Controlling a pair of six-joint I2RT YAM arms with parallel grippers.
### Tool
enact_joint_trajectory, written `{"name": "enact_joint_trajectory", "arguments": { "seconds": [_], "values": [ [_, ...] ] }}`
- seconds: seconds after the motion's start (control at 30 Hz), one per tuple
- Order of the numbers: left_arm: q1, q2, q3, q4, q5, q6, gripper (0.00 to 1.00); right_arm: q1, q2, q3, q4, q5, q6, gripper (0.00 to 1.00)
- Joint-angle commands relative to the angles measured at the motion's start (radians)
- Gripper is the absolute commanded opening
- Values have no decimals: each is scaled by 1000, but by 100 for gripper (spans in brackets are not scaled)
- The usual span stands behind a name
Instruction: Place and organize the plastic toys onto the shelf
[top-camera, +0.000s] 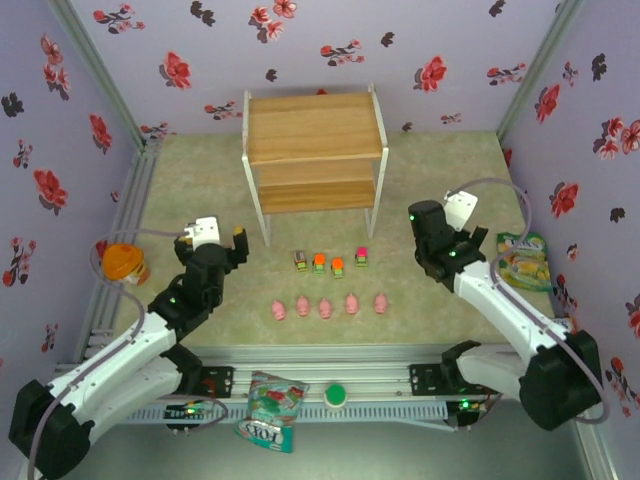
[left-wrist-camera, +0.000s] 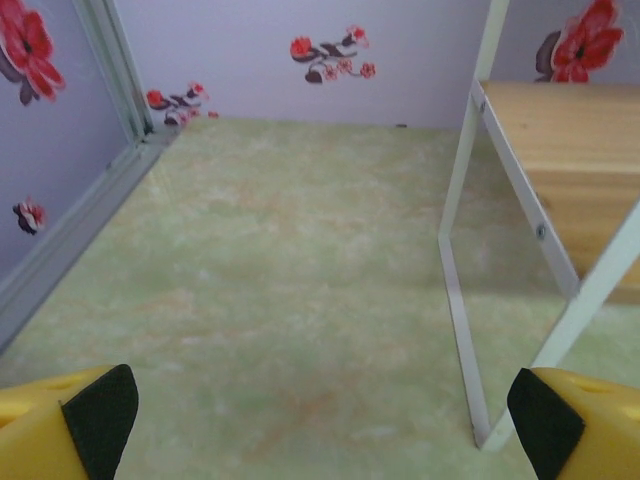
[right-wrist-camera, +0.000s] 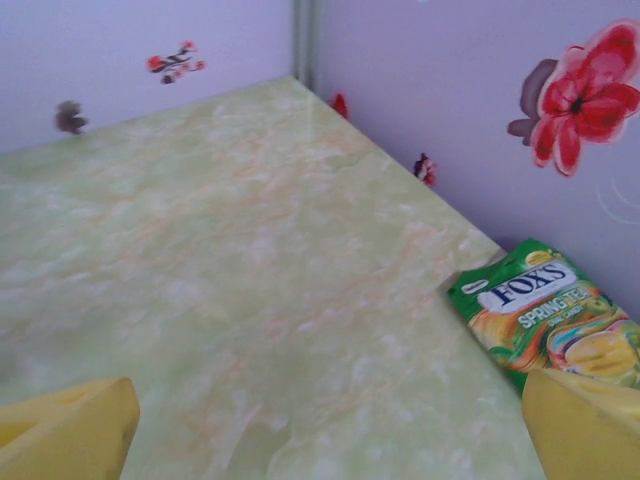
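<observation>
**Item: plastic toys, nine pieces.** Four toy cars (top-camera: 319, 263) stand in a short row on the tabletop (top-camera: 200, 190), in front of the shelf (top-camera: 315, 130). Five pink pigs (top-camera: 325, 308) stand in a second row nearer the arms. All sit apart from one another and roughly midway between the two arms.

**Handling (judged).** Hard moulded plastic: very light, stiff and smooth, so likely to slip or pop out of a squeeze. The cars may roll if nudged. Take each across its narrow flanks, low on the body. The pigs' rounded backs give little purchase.

**Destination.** Two-tier shelf at the far side, both wooden boards bare.

**Left pincer** (left-wrist-camera: 325, 425): jaws fully spread, holding nothing, aimed past the shelf's left side.

**Right pincer** (right-wrist-camera: 330, 420): jaws fully spread, holding nothing, aimed at the far right corner.

**View notes.**
- The overhead view gives both toy rows, both tiers and the stray goods at the edges.
- The left wrist view gives the shelf's white frame (left-wrist-camera: 460, 260) close up, foot on the tabletop, with a board edge-on.
- The right wrist view gives a green snack bag (right-wrist-camera: 545, 320) lying flat against the wall.
</observation>
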Motion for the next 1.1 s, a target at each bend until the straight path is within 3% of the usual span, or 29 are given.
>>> {"name": "enact_joint_trajectory", "arguments": {
  "seconds": [0.0, 0.33, 0.4, 0.67, 0.83, 1.07],
  "values": [
    [-27, -37, 24, -139, 32, -94, 100, 68, -59, 4, -176, 50, 95, 99],
    [-71, -139, -47, -230, 70, -144, 95, 412, -142, 21, -429, 72, 276, 98],
    [-74, -136, -52, -216, 93, -150, 89, 490, -142, 19, -467, 85, 334, 97],
    [-91, -64, -42, -193, 133, -175, 85, 739, -65, 32, -570, 129, 513, 96],
    [-91, -13, -30, -192, 157, -180, 82, 808, 53, 72, -665, 94, 622, 97],
    [-102, 38, -17, -174, 206, -176, 79, 856, 111, 17, -571, -39, 671, 90]
  ]
}}
